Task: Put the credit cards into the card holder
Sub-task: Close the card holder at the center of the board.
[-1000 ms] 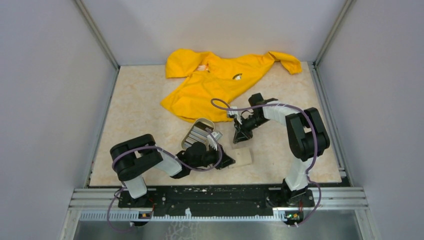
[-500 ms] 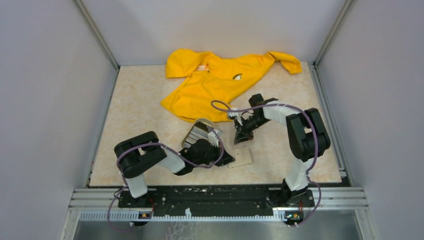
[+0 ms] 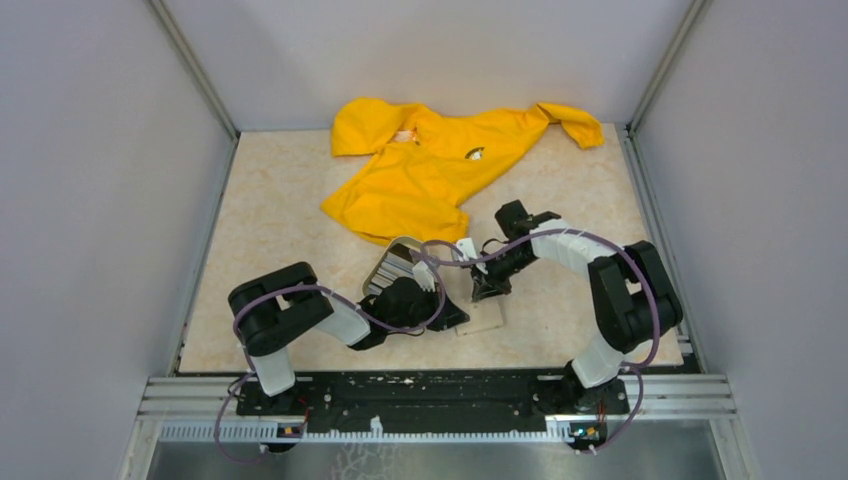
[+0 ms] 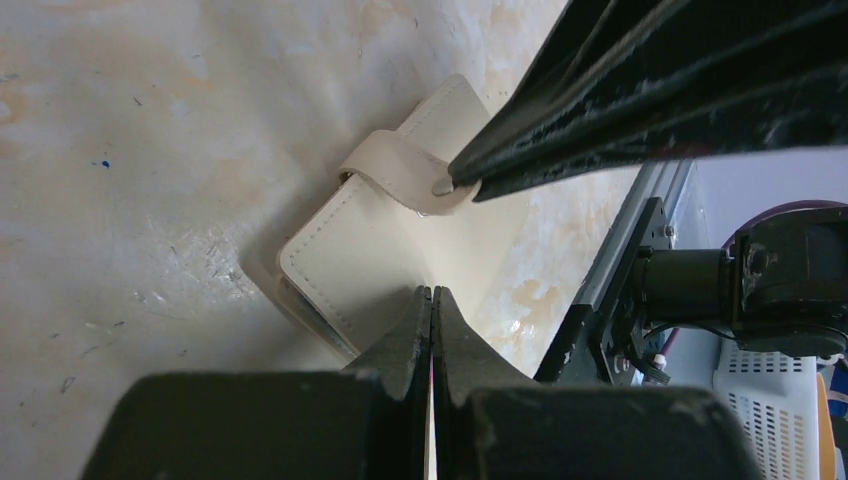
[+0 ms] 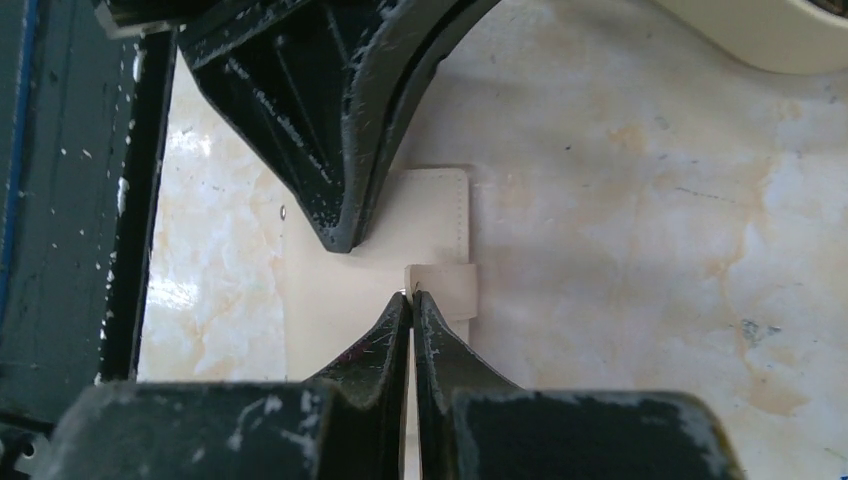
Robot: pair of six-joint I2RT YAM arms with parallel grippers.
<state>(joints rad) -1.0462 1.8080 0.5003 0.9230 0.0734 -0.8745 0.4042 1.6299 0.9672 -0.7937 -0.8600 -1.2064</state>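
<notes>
The card holder (image 3: 483,318) is a closed cream wallet lying flat near the table's front. It also shows in the left wrist view (image 4: 380,250) and the right wrist view (image 5: 330,320). My left gripper (image 4: 432,292) is shut, with its tips resting on the holder's face; it also shows in the top view (image 3: 455,315). My right gripper (image 5: 411,296) is shut, with its tips at the snap end of the holder's strap (image 5: 445,288); it also shows in the top view (image 3: 487,292). The credit cards (image 3: 398,266) are a striped stack in the beige oval tray (image 3: 405,243), behind the left gripper.
A yellow garment (image 3: 440,165) lies spread at the back of the table. The tray's rim (image 5: 770,35) is just beyond the holder. The black base rail (image 5: 70,200) runs close along the holder's near side. Grey walls enclose the table.
My right gripper has come toward the front, from above the holder to its strap. My left gripper shifted slightly onto the holder a second ago and has stayed since.
</notes>
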